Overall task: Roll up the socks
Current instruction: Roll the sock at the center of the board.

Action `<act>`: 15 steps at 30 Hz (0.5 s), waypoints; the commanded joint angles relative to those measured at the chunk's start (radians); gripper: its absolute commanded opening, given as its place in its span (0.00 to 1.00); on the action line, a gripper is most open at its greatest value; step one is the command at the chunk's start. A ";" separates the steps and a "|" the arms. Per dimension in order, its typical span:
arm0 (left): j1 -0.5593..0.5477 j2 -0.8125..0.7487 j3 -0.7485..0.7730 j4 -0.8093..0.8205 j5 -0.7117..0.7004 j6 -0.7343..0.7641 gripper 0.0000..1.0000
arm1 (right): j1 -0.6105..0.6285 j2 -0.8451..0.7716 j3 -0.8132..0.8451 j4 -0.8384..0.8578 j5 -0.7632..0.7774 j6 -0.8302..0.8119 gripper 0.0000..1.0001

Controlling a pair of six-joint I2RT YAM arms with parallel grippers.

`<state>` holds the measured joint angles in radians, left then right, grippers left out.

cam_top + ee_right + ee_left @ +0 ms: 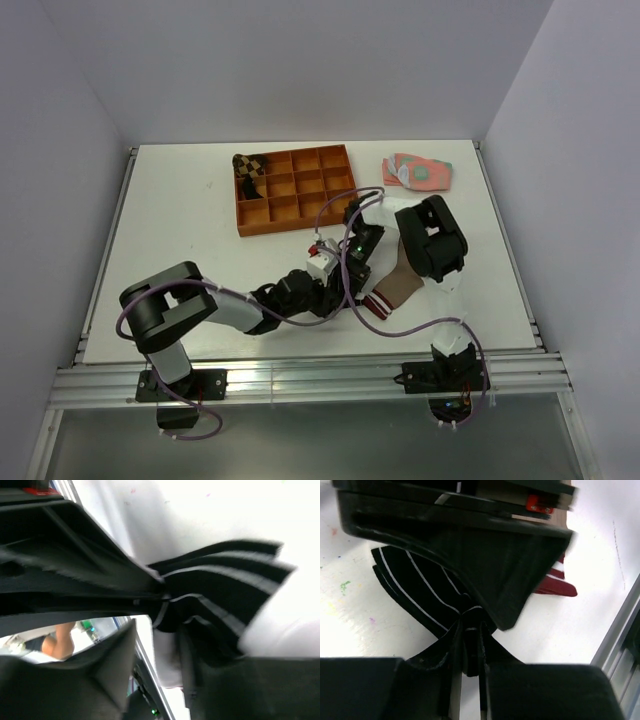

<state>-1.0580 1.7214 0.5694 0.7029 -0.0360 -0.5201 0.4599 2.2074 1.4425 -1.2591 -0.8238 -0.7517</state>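
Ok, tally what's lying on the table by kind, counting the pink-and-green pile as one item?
Black striped sock: 1
Tan-brown sock: 1
Pink-and-green sock pile: 1
Checkered rolled sock: 1
Orange tray: 1
Black rolled sock: 1
Total: 6

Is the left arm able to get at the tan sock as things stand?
Probably not yet. The tan sock lies close, but the left gripper is shut on the black sock, and the right gripper crowds the way.

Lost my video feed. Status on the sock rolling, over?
Left pincer shut on black sock. Right pincer open, crowding it. Tan sock lies flat, unrolled. No other obstruction seen.
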 commanded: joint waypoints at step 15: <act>0.042 -0.012 0.101 -0.448 0.005 -0.176 0.00 | -0.093 -0.414 -0.295 0.518 0.262 0.229 0.59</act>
<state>-1.0401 1.7176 0.6823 0.4652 -0.0418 -0.6701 0.4107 1.8408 1.1690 -0.8265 -0.6125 -0.5465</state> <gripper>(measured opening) 0.177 0.596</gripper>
